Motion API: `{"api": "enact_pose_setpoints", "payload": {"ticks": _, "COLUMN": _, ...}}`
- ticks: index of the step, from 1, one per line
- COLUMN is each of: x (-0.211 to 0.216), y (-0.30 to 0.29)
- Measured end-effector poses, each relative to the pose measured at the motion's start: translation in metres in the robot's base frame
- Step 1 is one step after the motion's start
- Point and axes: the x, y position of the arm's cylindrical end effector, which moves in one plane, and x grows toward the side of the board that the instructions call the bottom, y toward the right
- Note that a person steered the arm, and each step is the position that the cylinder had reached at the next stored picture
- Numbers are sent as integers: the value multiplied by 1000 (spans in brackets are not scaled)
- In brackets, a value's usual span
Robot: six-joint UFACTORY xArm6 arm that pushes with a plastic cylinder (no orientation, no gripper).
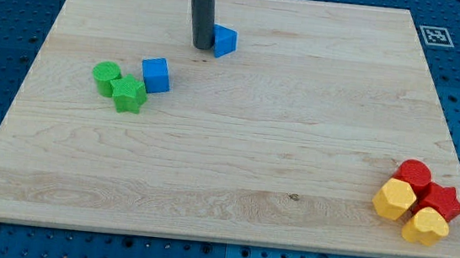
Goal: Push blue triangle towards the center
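The blue triangle (225, 40) lies near the view's top, a little left of the middle of the wooden board (297, 135). My tip (201, 47) stands on the board right at the triangle's left side, touching it or nearly so. The dark rod rises straight up out of the view's top.
A blue cube (156, 75) sits at the left with a green cylinder (106, 75) and a green star (129, 95) beside it. At the bottom right are a red cylinder (414, 174), a red star (442, 201), a yellow hexagon (394, 199) and a yellow heart (425, 226).
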Motion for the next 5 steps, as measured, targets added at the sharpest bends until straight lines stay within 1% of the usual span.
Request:
{"api": "enact_pose_setpoints", "payload": {"ticks": 2, "x": 0, "y": 0}}
{"api": "enact_pose_setpoints", "payload": {"ticks": 3, "x": -7, "y": -21}}
{"api": "enact_pose_setpoints", "payload": {"ticks": 4, "x": -9, "y": -82}}
{"api": "enact_pose_setpoints", "payload": {"ticks": 5, "x": 1, "y": -160}}
